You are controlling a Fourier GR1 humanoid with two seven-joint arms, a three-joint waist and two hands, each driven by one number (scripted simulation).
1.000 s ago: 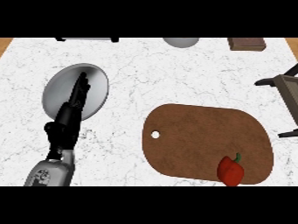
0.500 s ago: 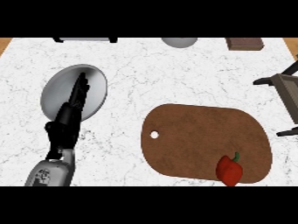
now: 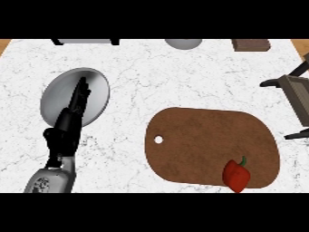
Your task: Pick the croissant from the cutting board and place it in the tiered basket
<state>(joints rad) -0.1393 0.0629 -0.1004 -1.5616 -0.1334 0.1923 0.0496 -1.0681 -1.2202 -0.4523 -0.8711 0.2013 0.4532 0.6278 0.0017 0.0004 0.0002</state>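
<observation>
The brown cutting board lies at the lower right of the counter, with a small hole near its left edge. Only a red pepper rests on it, near its front rim; no croissant shows anywhere. The dark tiered basket stands at the right edge, partly cut off. My left hand comes in from the lower left, open with straight fingers stretched over a grey plate, well left of the board. My right hand is out of view.
A grey bowl and a brown block sit along the counter's far edge. A dark object stands at the far left. Wooden floor shows past the counter's left corner.
</observation>
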